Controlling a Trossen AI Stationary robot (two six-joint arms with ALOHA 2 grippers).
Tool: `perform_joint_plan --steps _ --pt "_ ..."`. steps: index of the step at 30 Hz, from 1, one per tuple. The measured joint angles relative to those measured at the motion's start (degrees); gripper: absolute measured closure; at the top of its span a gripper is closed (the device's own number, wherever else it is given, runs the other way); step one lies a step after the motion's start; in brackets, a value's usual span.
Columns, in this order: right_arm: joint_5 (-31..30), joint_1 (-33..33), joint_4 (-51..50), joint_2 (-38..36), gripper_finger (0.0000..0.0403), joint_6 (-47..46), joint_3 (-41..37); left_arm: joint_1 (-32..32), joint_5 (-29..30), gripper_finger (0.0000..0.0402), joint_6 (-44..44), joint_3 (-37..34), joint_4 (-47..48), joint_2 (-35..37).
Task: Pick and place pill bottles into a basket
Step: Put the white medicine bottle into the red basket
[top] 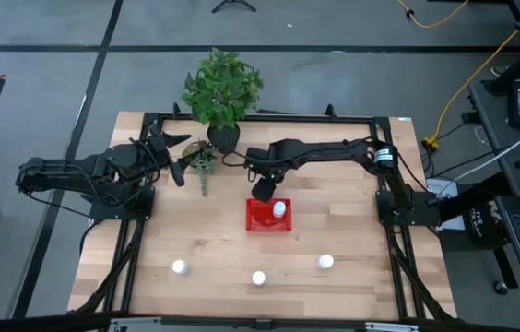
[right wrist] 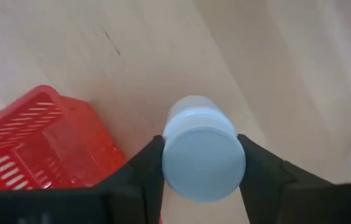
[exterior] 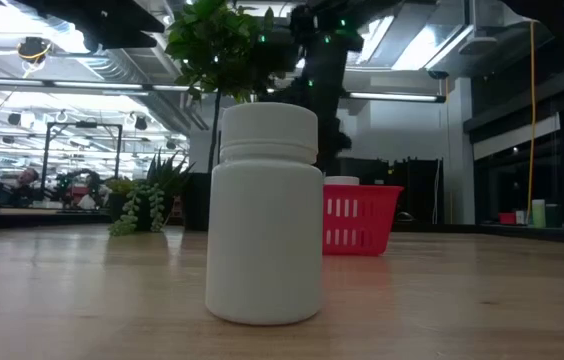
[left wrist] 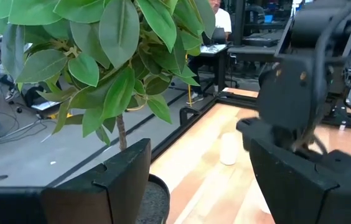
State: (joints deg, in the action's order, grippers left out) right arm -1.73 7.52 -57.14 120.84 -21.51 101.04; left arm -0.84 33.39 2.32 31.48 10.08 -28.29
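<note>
Pill bottles are showing in several spots; one white bottle (right wrist: 201, 148) is sitting clamped between the right gripper's (right wrist: 199, 163) two dark fingers (right wrist: 143, 168), cap facing the wrist camera, fingers pressing on both sides of it; the red basket (right wrist: 35, 140) is lying just beside and below it in that view. In the high view the right gripper (top: 264, 189) is hanging just behind the far edge of the red mesh basket (top: 262, 221), near the middle of the wooden bench (top: 195, 235); a white bottle (top: 279, 209) is showing at the basket's far right corner, whether inside or at the rim cannot be told.

Three more bottles are standing on the near part of the bench, well apart from each other: one near left (top: 179, 267); one near centre (top: 258, 278); one near right (top: 325, 262). In the low view the centre bottle (exterior: 265, 215) is standing upright close to the camera, the basket (exterior: 362, 218) behind it.

Left gripper (top: 170, 148) is waiting at the far left of the bench beside the potted plant (top: 222, 92) and a small succulent (top: 202, 163); its fingers (left wrist: 119, 180) are standing wide apart, gripping nothing.
</note>
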Motion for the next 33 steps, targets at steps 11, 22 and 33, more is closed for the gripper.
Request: perform_joint_plan --steps 11,22,33 --pt "-4.2 -6.9 -14.8 0.0 0.0250 0.7 16.1 0.0 0.0 0.0135 0.0 0.0 0.0 0.0" --pt "-4.2 -13.6 -13.7 0.0 0.0250 -3.8 14.6 0.0 0.0 0.0135 -0.1 0.0 0.4 0.0" --pt "-4.2 -13.7 -5.9 0.0 0.0250 -3.7 4.2 0.0 0.0 0.0135 1.1 -0.1 0.4 0.0"
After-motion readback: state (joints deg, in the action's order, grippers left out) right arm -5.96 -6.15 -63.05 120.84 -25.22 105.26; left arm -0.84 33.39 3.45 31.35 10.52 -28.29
